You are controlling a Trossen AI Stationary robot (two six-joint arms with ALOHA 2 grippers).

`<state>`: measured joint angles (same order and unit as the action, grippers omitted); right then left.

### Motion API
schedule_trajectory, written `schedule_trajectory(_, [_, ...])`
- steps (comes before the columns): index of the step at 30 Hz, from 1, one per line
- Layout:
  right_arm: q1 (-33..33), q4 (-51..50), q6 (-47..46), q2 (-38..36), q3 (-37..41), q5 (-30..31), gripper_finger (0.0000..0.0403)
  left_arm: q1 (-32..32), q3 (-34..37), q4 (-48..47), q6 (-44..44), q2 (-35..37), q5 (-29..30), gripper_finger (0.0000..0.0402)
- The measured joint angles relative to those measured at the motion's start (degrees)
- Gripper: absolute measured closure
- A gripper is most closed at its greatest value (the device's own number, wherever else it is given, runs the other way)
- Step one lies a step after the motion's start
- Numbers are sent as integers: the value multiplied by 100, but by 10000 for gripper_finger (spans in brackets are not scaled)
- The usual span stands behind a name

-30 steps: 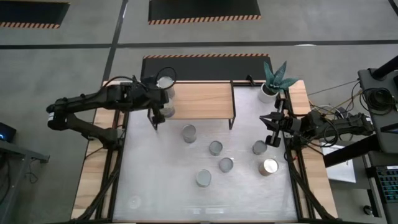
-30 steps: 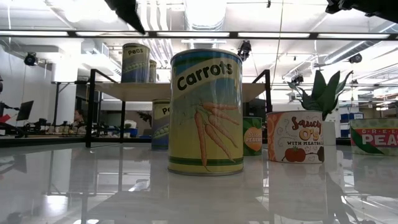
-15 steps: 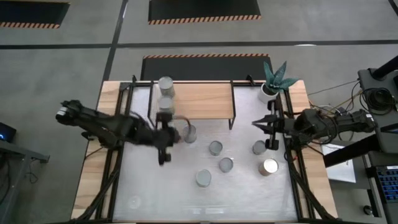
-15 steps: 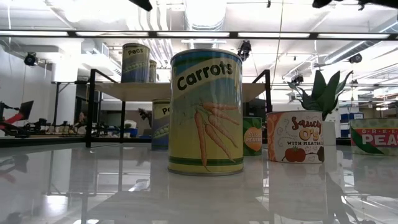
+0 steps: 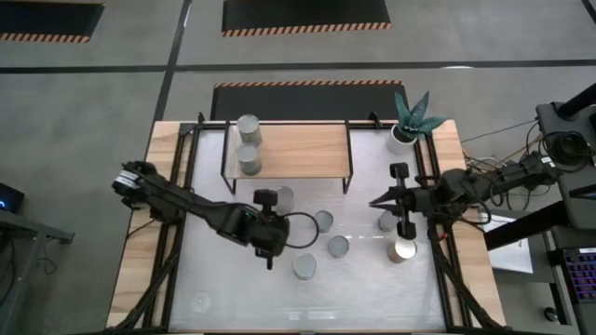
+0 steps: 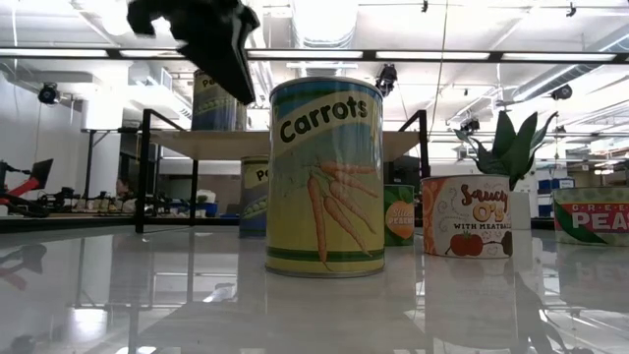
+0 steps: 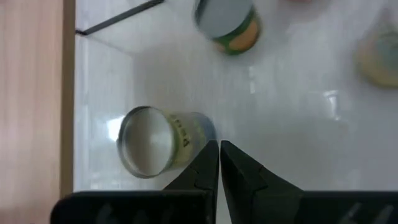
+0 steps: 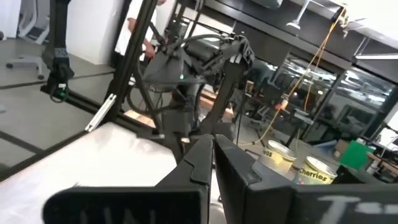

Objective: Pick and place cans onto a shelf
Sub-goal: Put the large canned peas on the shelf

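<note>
Your white table [image 5: 223, 288] is sitting on a grey floor with striped hazard mats, and from table height you are looking into a lit workshop with ceiling lamps. The shelf [image 5: 307, 151] is standing at the far side of the table, with two cans at its left end: one on the board [image 5: 249, 125], reading "Peas" at table height [image 6: 212, 98], and another [image 5: 248, 159] at the board's near edge. Six more cans are standing on the white surface in front. Nearest the low camera you are seeing "Carrots" [image 6: 325, 177], with "Sauce O's with meatballs" [image 6: 466, 216] to its right and a can lettered "PEA" [image 6: 591, 216] at the picture's right edge. A potted plant [image 5: 408, 119] is standing right of the shelf.

Your left gripper [image 5: 269, 231] is hanging over the middle of the table, fingers pressed together and holding nothing, just beside a can [image 7: 158, 140] that is standing in front of the shelf. Your right gripper [image 5: 400, 200] is waiting over the table's right side, clenched and empty, near a can [image 5: 387, 221] and the shiny-lidded one [image 5: 403, 249].
</note>
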<state>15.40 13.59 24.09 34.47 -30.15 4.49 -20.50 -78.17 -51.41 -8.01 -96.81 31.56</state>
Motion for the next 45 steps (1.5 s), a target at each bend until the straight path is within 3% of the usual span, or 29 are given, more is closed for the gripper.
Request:
schedule_trajectory(13, [-2,-227,252,-190,11,4,394,537,146,413,278,-115,98,394])
schedule_trajectory(26, [-2,-607,382,-888,256,4,394,787,1027,1269,473,-113,82,296])
schedule_trajectory(32, [-2,-611,291,-919,269,7,394,902,1310,1663,603,-106,116,275])
schedule_trajectory(36, [-2,-629,276,-917,271,6,394,906,1318,1671,605,-106,144,295])
schedule_trajectory(42, [-2,-703,141,-917,273,7,394,904,1318,1670,656,-104,159,377])
schedule_trajectory(45, [-2,-707,137,-917,273,7,394,904,1318,1699,648,-65,65,394])
